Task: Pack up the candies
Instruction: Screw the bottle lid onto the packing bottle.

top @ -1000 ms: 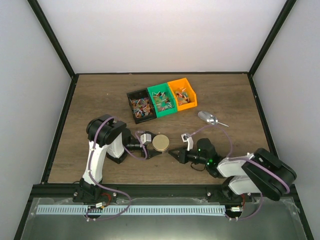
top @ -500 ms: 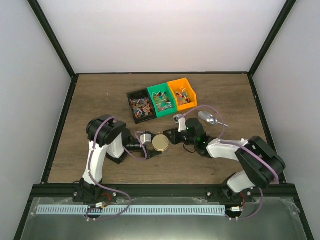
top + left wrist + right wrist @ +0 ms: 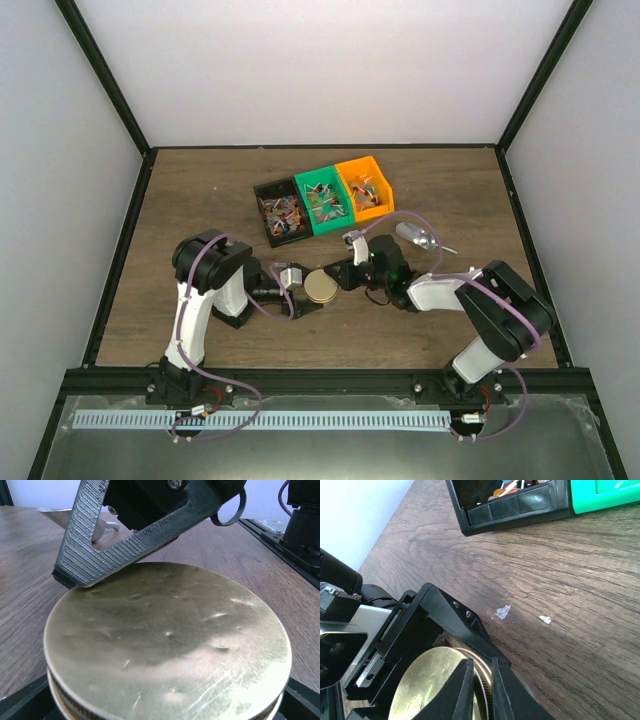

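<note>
One wide counter (image 3: 200,190) of brown wood grain carries everything. Three open plastic bins stand side by side at its far middle, black (image 3: 279,211), green (image 3: 325,198) and orange (image 3: 365,187), smooth-walled and boxy. The candies (image 3: 282,213) lie inside them as a jumble of tiny crinkly wrapped pieces; I see none elsewhere.

Nearer, a round jar (image 3: 321,286) sits between the left fingers (image 3: 20,702), which stand wide and grasp it from both sides. Its lid (image 3: 165,645) is on: a flat brass-coloured metal disc, scuffed and faintly dented, with a finely ridged rim. The right fingers (image 3: 460,690), black and ribbed, rest on the lid's edge facing their arm, almost together with a slit between them. Whether they pinch the rim I cannot tell. A shiny metal scoop (image 3: 418,236) lies near the orange bin.

The step looks like opening the jar. Next, the right fingers would need a firm hold on the rim and a twist while the left braces.
</note>
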Robot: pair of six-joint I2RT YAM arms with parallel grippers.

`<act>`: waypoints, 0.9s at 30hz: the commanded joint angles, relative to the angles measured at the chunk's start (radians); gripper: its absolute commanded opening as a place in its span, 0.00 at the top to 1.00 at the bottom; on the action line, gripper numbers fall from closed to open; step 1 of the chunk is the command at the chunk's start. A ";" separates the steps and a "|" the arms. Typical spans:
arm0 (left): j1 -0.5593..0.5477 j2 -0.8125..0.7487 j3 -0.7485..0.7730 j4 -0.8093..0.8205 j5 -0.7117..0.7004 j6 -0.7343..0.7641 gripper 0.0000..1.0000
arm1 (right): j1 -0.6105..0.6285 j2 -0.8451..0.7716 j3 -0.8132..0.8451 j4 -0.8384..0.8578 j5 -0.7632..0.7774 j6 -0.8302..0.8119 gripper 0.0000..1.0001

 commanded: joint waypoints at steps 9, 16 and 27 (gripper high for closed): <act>0.018 0.177 -0.141 0.210 -0.113 -0.150 0.14 | -0.005 0.084 -0.112 0.170 -0.289 0.004 0.99; 0.017 0.193 -0.113 0.211 -0.165 -0.205 0.15 | -0.004 0.125 -0.194 0.320 -0.391 0.053 0.99; 0.018 0.181 -0.116 0.211 -0.260 -0.225 0.15 | 0.035 0.183 -0.307 0.508 -0.418 0.111 0.99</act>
